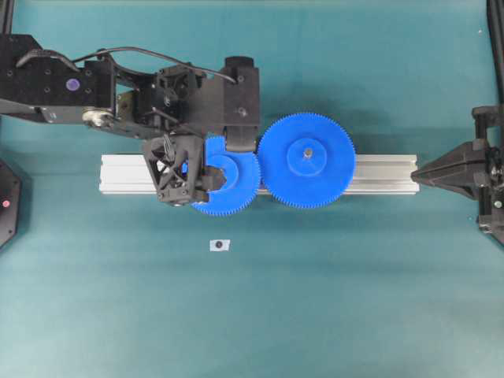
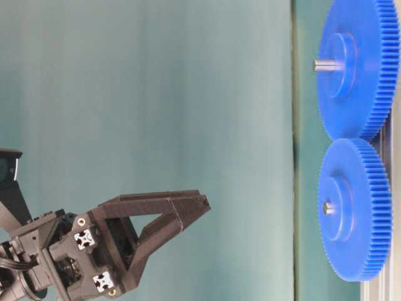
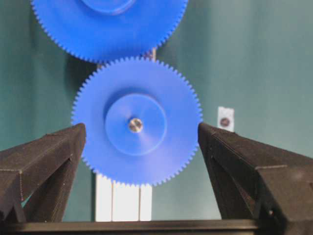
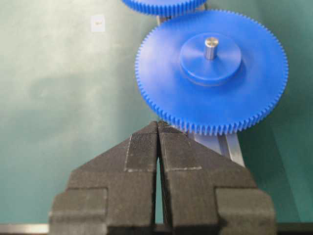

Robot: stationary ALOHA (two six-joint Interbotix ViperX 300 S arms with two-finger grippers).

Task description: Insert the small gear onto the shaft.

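I am looking down at the small gear (image 3: 137,121), a blue, finely toothed disc with a raised round hub. It is lying flat on the rail, its teeth meshing with the larger gear's. The shaft (image 3: 135,125) is standing in its centre hole, showing as a short grey metal tip (barely protruding from the hub in the table-level view).

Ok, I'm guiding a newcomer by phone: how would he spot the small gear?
Find the silver rail lying across the green table; two blue gears sit on it, edges meeting. The small gear is the one partly hidden under the open left gripper in the overhead view. It is the smaller disc, and its pin barely shows, while the larger gear has a pin that sticks out.
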